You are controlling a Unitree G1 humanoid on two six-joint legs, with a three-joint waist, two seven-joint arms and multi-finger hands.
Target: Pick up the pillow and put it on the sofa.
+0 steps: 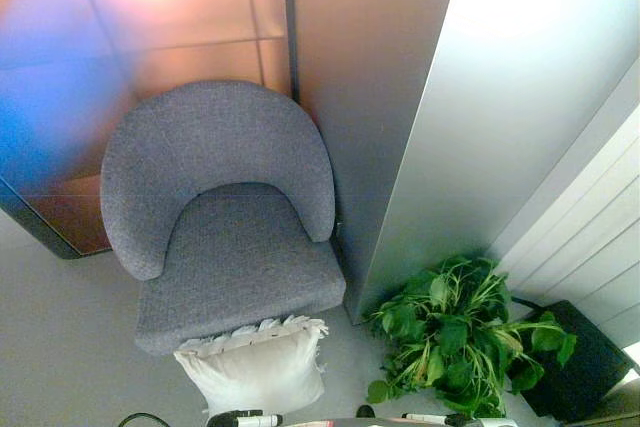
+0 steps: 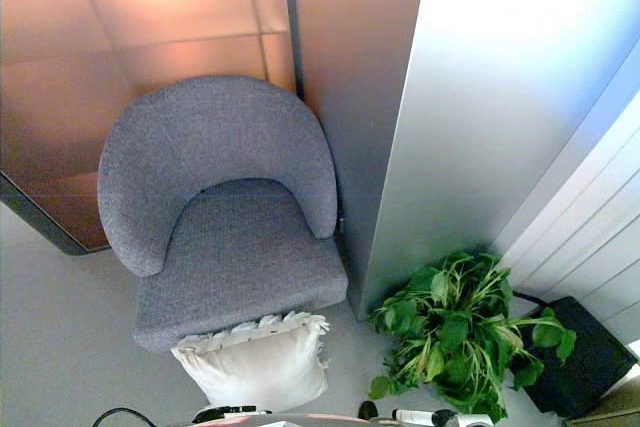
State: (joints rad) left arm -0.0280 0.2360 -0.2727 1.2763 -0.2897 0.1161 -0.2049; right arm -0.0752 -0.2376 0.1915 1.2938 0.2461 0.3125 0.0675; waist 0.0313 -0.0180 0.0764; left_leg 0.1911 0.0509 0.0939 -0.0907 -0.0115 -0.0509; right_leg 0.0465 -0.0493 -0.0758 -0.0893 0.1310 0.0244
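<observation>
- Pillow stands on floor, leaning against sofa front; seat bare.
- Plant right, in what may be a dark pot.
- Both hands barely show at bottom edge; finger state unclear.

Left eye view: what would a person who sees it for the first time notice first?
The grey armchair with its curved back fills much of the left half, its seat bare. A white pillow with a frilled edge stands on the floor against the chair's front. To the right, a leafy green plant sits by the wall. The hands barely show at the bottom edge.
</observation>
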